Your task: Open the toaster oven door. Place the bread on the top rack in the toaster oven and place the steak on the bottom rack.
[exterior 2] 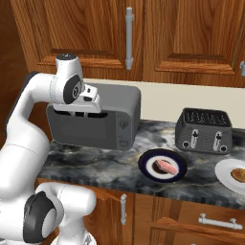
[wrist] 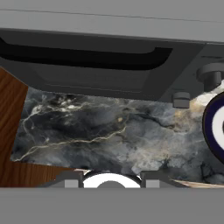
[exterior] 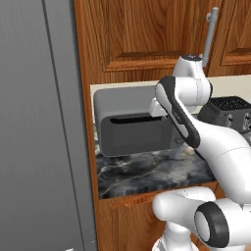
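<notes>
Poised at the upper front of the large light-grey rounded toaster oven (exterior 2: 103, 119), the end effector (exterior 2: 80, 112) hung just above the slot-like handle recess of the flat dark-grey toaster oven door (exterior: 138, 137), which was shut. Its fingers (wrist: 70, 180) stood partly apart with nothing between them. The recess ran crosswise, its long axis level along the door's top, directly below and ahead of the tips in the hand view. On the dark marbled surface (exterior 2: 95, 165), the oblong pink-red steak (exterior 2: 165, 166) lay in a dark-rimmed round plate (exterior 2: 146, 162) right of the oven; the golden-brown bread (exterior 2: 239, 174) sat on a white plate (exterior 2: 225, 171) farther right, beyond a black two-slot toaster (exterior 2: 204, 130).
</notes>
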